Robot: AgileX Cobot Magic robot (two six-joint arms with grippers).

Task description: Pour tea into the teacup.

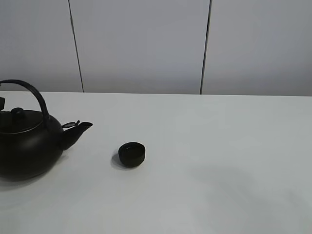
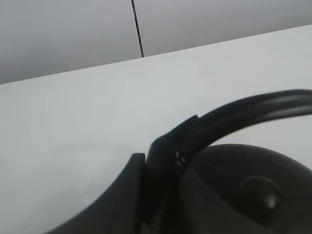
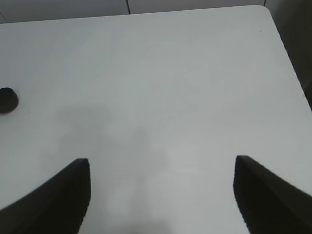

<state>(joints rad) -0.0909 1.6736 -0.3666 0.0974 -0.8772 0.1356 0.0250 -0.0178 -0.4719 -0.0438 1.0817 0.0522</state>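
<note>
The small black teacup (image 1: 131,154) stands on the white table (image 1: 219,146), just right of the spout of a big black kettle (image 1: 24,146). The kettle stands upright at the left edge of the exterior view. No stream of tea shows, and the cup's inside is too dark to show any liquid. In the left wrist view my left gripper (image 2: 163,156) is shut on the kettle's arched handle (image 2: 253,109), above the lid knob (image 2: 261,195). My right gripper (image 3: 162,160) is open and empty over bare table. The teacup (image 3: 7,100) lies far from it.
The table's far edge meets a grey panelled wall (image 1: 146,44). In the right wrist view the table's rounded corner (image 3: 265,9) and side edge show, with dark floor beyond.
</note>
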